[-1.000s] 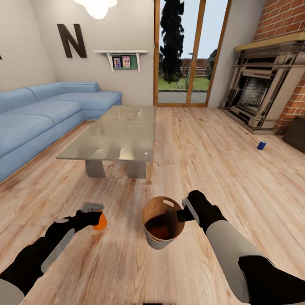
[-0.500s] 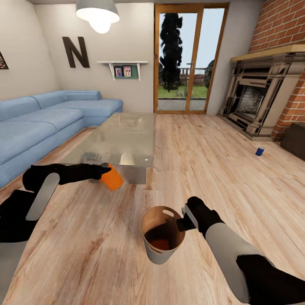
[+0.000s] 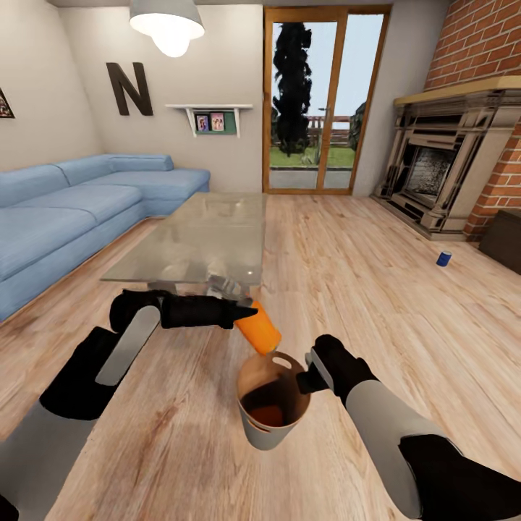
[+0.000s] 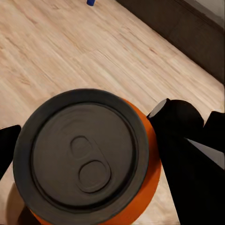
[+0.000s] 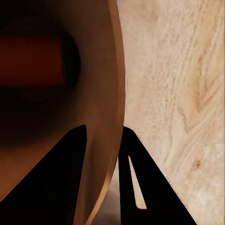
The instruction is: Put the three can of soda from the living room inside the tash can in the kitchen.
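My left gripper [image 3: 246,316] is shut on an orange soda can [image 3: 259,332], holding it tilted just above the far rim of the trash can [image 3: 269,433]. In the left wrist view the orange can [image 4: 140,187] shows its dark top, with a finger [image 4: 180,136] pressed against its side. My right gripper [image 3: 310,370] is shut on the trash can's rim, lifting the pale grey bin off the floor. Its brown inside holds something orange low down [image 3: 266,414]. In the right wrist view the fingers [image 5: 70,178] straddle the bin wall [image 5: 110,93]. A blue soda can [image 3: 443,258] stands on the floor by the fireplace.
A glass-topped low table [image 3: 195,239] stands just beyond my left arm. A long blue sofa [image 3: 65,210] runs along the left. The brick fireplace [image 3: 441,166] and a dark cabinet [image 3: 505,239] are at the right. Glass doors [image 3: 318,108] lie straight ahead.
My left arm has lifted the orange can from near the floor and swung it rightward to just above the bin's rim. The head view tilted up at first. The right gripper kept the bin still.
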### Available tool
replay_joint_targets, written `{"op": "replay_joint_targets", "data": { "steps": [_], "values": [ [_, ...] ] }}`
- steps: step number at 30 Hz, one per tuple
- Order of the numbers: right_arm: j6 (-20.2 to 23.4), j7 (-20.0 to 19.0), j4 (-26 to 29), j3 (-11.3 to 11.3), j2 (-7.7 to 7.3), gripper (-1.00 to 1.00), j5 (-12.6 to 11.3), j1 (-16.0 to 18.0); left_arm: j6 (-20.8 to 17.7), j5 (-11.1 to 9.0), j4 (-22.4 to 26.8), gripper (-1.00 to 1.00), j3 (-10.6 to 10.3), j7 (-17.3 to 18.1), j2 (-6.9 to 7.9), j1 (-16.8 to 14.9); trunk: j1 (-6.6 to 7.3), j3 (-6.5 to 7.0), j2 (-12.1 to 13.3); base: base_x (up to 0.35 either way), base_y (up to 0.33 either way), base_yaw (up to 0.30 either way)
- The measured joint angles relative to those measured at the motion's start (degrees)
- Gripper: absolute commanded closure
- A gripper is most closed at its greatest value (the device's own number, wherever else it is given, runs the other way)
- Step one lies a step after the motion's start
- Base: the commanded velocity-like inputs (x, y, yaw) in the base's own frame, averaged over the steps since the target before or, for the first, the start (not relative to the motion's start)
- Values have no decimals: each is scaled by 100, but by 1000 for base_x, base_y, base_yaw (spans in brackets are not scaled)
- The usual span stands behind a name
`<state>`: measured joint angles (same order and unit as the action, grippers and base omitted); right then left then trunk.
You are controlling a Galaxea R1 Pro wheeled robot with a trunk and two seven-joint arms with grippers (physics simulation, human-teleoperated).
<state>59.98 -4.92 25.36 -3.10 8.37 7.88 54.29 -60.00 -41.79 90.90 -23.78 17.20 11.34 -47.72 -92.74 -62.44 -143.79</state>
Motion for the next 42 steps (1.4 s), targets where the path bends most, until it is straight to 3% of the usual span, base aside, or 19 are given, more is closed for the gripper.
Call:
{"op": "replay_joint_targets", "data": {
  "steps": [1, 2, 4, 5, 9, 15, 24, 26, 28, 32, 36, 42],
  "values": [
    [1, -3, 1, 3, 5, 100, -28, 4, 0, 15, -6, 100, -91, -2, -14, 0, 0, 0, 0, 0, 0, 0],
    [1, -4, 10, 3, 11, 100, -41, 7, 0, 32, -84, 100, -358, -8, -28, 3, 0, 0, 0, 0, 0, 0],
    [1, -2, 18, 1, 14, 100, -27, 8, 0, 51, -161, 100, -617, -20, -31, 2, 0, 0, 0, 0, 0, 0],
    [0, 2, 29, 1, 17, 100, 2, 11, 0, 77, -222, 100, -874, -54, -33, 2, 0, 0, 0, 0, 0, 0],
    [0, 2, 40, -2, 17, 100, 20, 16, 1, 305, -293, 100, -1284, -188, -36, 4, 0, 0, 0, 0, 0, 0],
    [0, 3, 50, -6, 19, 100, 29, 20, 0, 500, -342, 100, -1476, -310, -35, 7, 0, 0, 0, 0, 0, 0],
    [0, 3, 46, -2, 28, 100, 19, 58, 38, 539, -421, 100, -1697, -359, -35, 10, 0, 0, 0, 0, 0, 0],
    [-1, 5, 47, -10, 84, 100, 69, 61, 147, 740, -586, 100, -1726, -361, -51, 12, 0, 0, 0, 0, 0, 0],
    [1, -5, 51, -3, 103, 100, -39, 62, 170, 801, -662, 100, -1738, -358, -82, 15, 0, 0, 0, 0, 0, 0],
    [1, 3, 65, -5, 157, 100, -35, 67, 391, 1007, -1000, 100, -1909, -353, -286, 37, 0, 0, 0, 0, 0, 0],
    [-1, 12, 95, -9, 162, 100, 28, 70, 532, 1264, -1150, 100, -1985, -350, -358, 41, 0, 0, 0, 0, 0, 0],
    [0, 9, 105, -8, 162, 100, -12, 71, 577, 1365, -1328, 100, -2012, -357, -386, 43, 0, 0, 0, 0, 0, 0]
  ]
}}
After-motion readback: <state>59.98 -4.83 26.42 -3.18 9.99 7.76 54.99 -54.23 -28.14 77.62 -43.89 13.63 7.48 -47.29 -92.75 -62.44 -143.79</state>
